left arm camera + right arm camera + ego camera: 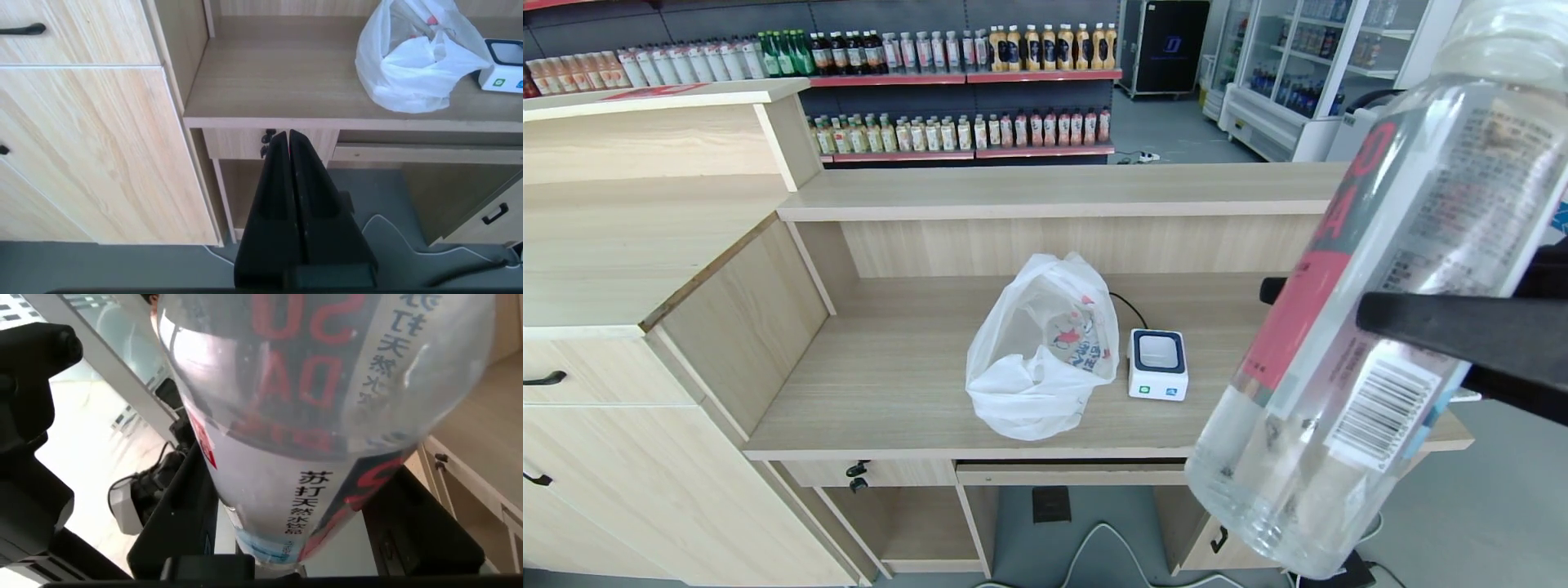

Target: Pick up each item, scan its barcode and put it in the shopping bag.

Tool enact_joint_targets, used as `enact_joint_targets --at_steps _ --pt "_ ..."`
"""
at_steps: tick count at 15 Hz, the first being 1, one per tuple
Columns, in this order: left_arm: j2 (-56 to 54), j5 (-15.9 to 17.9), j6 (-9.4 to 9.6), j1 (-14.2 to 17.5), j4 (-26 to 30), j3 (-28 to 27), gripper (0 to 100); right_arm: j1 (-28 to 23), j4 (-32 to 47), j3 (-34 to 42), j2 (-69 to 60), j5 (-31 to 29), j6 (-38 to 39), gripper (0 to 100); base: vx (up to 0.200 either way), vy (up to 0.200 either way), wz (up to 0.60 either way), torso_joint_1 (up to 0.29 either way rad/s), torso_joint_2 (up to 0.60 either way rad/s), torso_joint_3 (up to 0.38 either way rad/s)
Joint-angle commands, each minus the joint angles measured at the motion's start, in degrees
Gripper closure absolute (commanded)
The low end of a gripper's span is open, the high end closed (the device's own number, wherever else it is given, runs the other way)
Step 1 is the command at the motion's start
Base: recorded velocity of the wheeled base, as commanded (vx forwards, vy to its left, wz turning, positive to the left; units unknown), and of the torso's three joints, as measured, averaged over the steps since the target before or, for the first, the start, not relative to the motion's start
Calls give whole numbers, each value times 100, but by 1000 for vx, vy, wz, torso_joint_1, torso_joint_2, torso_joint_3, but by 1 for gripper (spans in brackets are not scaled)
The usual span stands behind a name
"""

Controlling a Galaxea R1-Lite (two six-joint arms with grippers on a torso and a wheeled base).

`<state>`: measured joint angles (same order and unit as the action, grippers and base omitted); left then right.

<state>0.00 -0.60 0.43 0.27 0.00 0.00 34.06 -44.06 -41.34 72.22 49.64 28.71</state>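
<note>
At right of frame, the clear bottle [1372,327] hangs tilted, clamped in your right gripper [1319,304], seemingly not yet scanned. Mid-frame, the scanner [1157,363] and shopping bag [1041,351] wait side by side on the counter [890,367]. Your left gripper [288,163] is pressed together, empty.

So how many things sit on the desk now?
2: the shopping bag on the desk's middle, the scanner just right of it. Items inside the bag may be hidden.

The left gripper [288,135] has its two black fingers pressed together, below the front edge of a light wooden desk [270,90]. On the desk sits a white plastic shopping bag [417,61], with a small white barcode scanner [505,75] just beside it. A wooden cabinet [98,147] adjoins the desk.
</note>
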Motion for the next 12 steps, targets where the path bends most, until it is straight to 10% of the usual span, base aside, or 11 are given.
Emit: enact_joint_targets --at_steps 1,12 --pt "0 -2 1 0 0 0 100 30 2 3 38 2 -41 100 0 0 0 0 0 0" --pt "0 -2 1 0 0 0 100 22 222 126 -103 -7 -278 100 0 0 0 0 0 0"
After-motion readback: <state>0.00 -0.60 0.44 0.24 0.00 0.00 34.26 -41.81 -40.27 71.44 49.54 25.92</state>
